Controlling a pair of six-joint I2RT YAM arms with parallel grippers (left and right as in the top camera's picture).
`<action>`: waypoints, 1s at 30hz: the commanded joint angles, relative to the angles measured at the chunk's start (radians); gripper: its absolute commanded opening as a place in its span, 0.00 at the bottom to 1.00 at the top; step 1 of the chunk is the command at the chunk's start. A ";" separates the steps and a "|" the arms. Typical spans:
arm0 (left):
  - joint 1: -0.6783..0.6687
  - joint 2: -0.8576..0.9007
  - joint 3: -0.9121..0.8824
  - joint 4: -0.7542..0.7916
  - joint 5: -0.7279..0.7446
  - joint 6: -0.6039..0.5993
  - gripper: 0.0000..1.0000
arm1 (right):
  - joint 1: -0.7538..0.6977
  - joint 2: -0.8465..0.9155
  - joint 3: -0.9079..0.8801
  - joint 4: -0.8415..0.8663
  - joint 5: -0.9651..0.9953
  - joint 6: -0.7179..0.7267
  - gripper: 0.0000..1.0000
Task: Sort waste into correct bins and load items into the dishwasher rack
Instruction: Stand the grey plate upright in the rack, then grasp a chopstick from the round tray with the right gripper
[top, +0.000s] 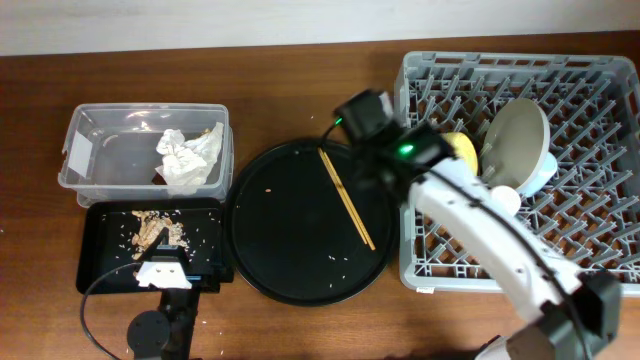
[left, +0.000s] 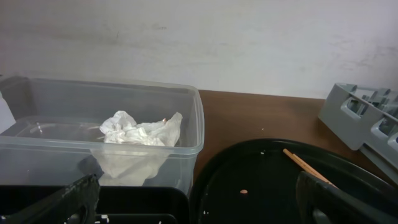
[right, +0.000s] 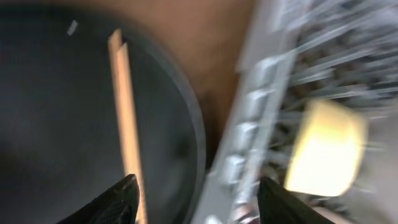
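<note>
The brown table (top: 300, 90) is being backed by a white wall (left: 186, 37). At its right the dishwasher rack (top: 520, 65) is being overhung by the right gripper (right: 199, 208), its partly open fingers being closed with nothing between them, above the seam between the rack and the round black tray (top: 290, 250). The left gripper (left: 199, 205) is being held wide open and empty, low over the shallow black tray (top: 100, 250), facing the clear tub (top: 120, 150). The plate (top: 515, 140) is being propped on edge in the rack, the yellow bowl (top: 462, 150) just beside it. The chopsticks (top: 347, 200) are being carried side by side on the round tray, the napkin (top: 185, 158) in the tub, and the food scraps (top: 155, 232) in the shallow tray.
</note>
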 joint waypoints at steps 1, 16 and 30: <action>-0.004 -0.006 -0.006 0.000 0.003 0.016 0.99 | 0.019 0.122 -0.069 0.024 -0.094 0.011 0.45; -0.004 -0.006 -0.006 0.000 0.003 0.016 0.99 | 0.016 0.448 -0.067 0.000 -0.359 -0.129 0.04; -0.004 -0.006 -0.006 0.000 0.003 0.016 0.99 | 0.017 0.229 -0.064 0.052 -0.351 -0.156 0.25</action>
